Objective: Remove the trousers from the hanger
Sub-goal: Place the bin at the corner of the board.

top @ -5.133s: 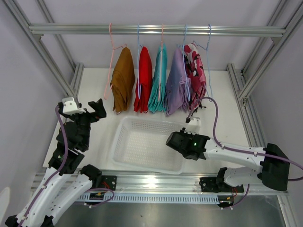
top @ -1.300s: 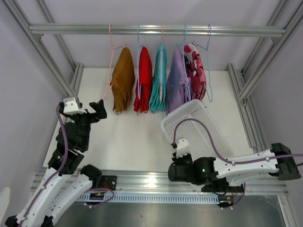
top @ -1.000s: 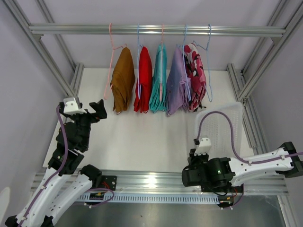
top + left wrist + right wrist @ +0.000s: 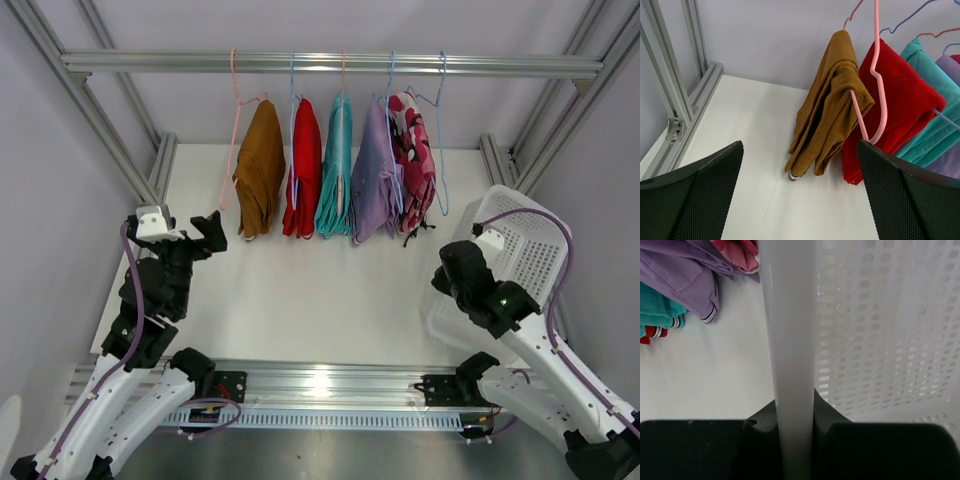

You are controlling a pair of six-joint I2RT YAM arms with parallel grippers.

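Trousers point(image 4: 335, 165): five soft cloth pairs, each folded over its own wire hanger point(image 4: 871, 75) on the rail point(image 4: 330, 63) at the back, in a tight row. L to R: mustard-brown pair point(image 4: 260, 165), red pair point(image 4: 303, 165), teal pair point(image 4: 335, 160), lilac pair point(image 4: 372, 175), pink-red patterned pair point(image 4: 415, 160). Hems hang low over the surface point(image 4: 300, 300); can't tell if they touch it.

Judged by looks they're light and limp w/ no stiffness, so they should slide off the bar under a steady pull. The thin hanger will prob. swing or unhook. Best hold is low on the doubled fold, pinching both layers. Mustard-brown pair is the easy first one: end of row, free on its outer side, nearest the left claw point(image 4: 208, 232).

Left claw is spread wide w/ nothing between the fingers. Right claw point(image 4: 795, 410) is clamped on the rim of the white basket point(image 4: 525, 250), which is tilted up at the right side.

Top view alone gives the whole row and both arms. Left wrist view shows how the mustard-brown pair drapes, w/ the red pair pressed beside it. Right wrist view proves the rim grip and shows striped cuffs on the lilac and teal pairs
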